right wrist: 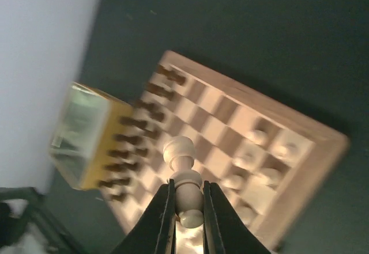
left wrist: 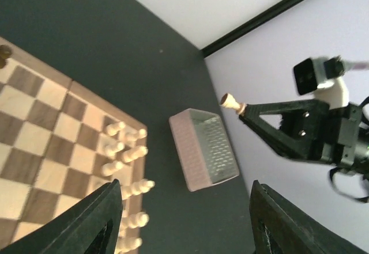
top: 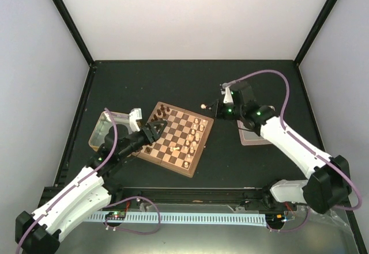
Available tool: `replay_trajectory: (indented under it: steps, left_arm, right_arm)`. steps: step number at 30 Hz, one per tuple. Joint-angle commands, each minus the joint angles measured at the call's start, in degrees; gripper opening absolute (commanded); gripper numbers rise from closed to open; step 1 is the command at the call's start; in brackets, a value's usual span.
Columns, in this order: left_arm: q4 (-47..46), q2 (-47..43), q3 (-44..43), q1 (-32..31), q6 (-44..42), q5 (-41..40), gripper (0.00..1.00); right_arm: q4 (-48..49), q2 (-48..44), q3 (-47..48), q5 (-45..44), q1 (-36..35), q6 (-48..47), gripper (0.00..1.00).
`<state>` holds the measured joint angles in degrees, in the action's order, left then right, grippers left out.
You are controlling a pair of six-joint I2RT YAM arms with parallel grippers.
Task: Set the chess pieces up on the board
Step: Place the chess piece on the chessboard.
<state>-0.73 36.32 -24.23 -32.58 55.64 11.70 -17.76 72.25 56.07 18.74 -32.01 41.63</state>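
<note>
The chessboard [top: 165,163] lies left of centre on the black table. Cream chess pieces [top: 198,133] stand along its right side and dark brown ones along its left side. My right gripper [top: 210,107] hovers above the table off the board's far right corner, shut on one cream piece [top: 203,106]. In the right wrist view the fingers [right wrist: 163,213] pinch that piece [right wrist: 185,176] by its head, above the board [right wrist: 323,150]. My left gripper [top: 159,129] hangs over the board's left half, open and empty, with its fingers [left wrist: 98,222] wide apart.
A gold tin tray [top: 104,128] sits left of the board. A pinkish-grey square tray [top: 253,137] sits right of the board, partly under the right arm, and shows in the left wrist view [left wrist: 202,150]. One cream piece lies tipped over on the board [top: 174,149].
</note>
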Motion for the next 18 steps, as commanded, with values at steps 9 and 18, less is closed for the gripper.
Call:
replay_trajectory:
  steps: [9, 18]
  left_arm:
    - [11.1, 1.3, -2.2, 0.5, -12.7, -2.1, 0.63]
    - [10.6, 1.8, -2.0, 0.5, -13.8, -1.9, 0.64]
  right_arm:
    - [-33.7, 15.6, 11.2, -6.2, 0.5, -23.2, 0.02]
    - [-31.8, 23.2, 13.0, -5.8, -1.4, -21.3, 0.01]
